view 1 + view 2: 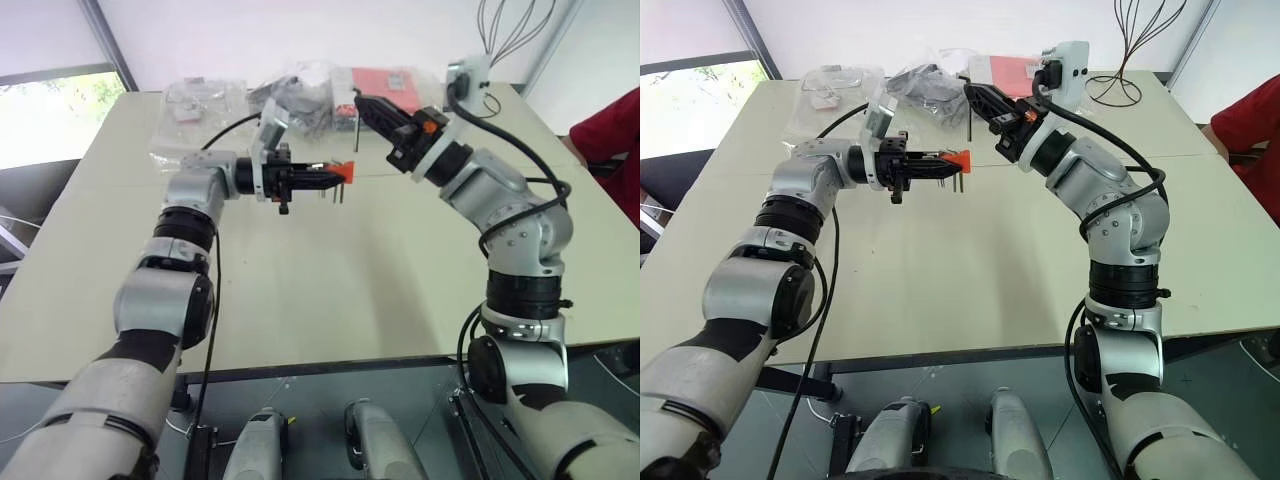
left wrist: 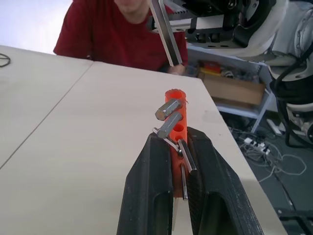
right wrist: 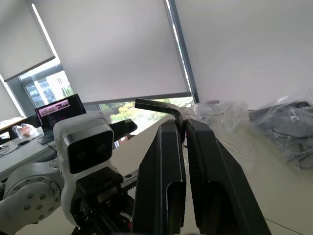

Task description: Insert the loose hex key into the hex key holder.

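1. Nearest, over the bare middle of the table (image 1: 330,290): left gripper (image 1: 322,177) held level above the surface, pointing toward the right arm, black fingers (image 2: 151,191) clamped on the hex key holder (image 2: 175,122)
2. Orange-red block gripped by its lower part, upper end free beyond the fingertips; several short grey keys (image 2: 168,117) protruding from its side, one open hole visible between them on that face
3. A little farther and higher: right gripper (image 1: 978,100) angled up and toward the left arm, fingers (image 3: 164,171) pressed together on the loose hex key (image 3: 159,105)
4. Long shank hanging straight down from the fingertips (image 1: 971,120), bent short end jutting sideways just past the tips in the right wrist view
5. Lower end of the rod above and just beyond the holder's free end, well clear of the block, not in any hole
6. Behind both grippers, at the far edge of the table: clear plastic bags (image 1: 200,105) with dark parts inside, and a red packet (image 1: 385,82) beside them
7. Far right corner: a thin wire stand (image 1: 1130,60) on the tabletop
8. Beyond the table's right edge: a person in a red top (image 2: 122,34)
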Controlling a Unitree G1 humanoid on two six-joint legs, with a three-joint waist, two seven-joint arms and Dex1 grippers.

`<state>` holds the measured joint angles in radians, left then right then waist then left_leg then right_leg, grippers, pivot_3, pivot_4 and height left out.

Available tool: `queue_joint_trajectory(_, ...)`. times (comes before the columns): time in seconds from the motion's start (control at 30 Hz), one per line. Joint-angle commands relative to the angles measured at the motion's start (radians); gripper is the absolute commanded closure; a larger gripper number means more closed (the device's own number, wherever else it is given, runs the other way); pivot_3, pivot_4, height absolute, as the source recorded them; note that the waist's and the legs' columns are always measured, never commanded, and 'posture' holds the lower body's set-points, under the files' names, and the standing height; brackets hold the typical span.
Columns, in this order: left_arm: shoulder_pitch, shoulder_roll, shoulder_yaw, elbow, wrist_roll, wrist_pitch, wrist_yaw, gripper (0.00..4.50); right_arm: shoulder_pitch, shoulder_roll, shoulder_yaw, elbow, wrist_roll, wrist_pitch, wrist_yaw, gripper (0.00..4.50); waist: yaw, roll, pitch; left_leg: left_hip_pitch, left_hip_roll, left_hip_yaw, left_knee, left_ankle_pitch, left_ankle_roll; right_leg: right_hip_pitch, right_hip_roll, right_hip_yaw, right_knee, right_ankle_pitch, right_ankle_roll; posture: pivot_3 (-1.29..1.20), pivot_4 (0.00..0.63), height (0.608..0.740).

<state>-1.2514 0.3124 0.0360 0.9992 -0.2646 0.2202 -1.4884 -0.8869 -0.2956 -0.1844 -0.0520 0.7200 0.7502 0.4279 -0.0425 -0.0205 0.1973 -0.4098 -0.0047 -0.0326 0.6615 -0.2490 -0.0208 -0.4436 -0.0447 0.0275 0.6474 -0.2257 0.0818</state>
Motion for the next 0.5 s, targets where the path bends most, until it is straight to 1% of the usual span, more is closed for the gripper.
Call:
queue_joint_trajectory(0.03,-0.037,0.0,0.028,-0.041,-0.029,0.006,0.007,4.5,-0.024,0.003,-0.012,-0.018,0.007,-0.024,0.003,4.47,0.0,0.0,0.0,0.0,0.0,0.0,0.0,0.0,0.0,0.0,0.0,0.0,0.0,0.0,0.0,0.0,0.15,0.74)
queue_joint_trajectory(0.5,-0.031,-0.008,0.036,-0.095,-0.048,0.049,-0.002,4.5,-0.004,0.006,-0.009,-0.01,0.0,-0.033,0.0,4.47,0.0,0.0,0.0,0.0,0.0,0.0,0.0,0.0,0.0,0.0,0.0,0.0,0.0,0.0,0.0,0.0,0.15,0.74)
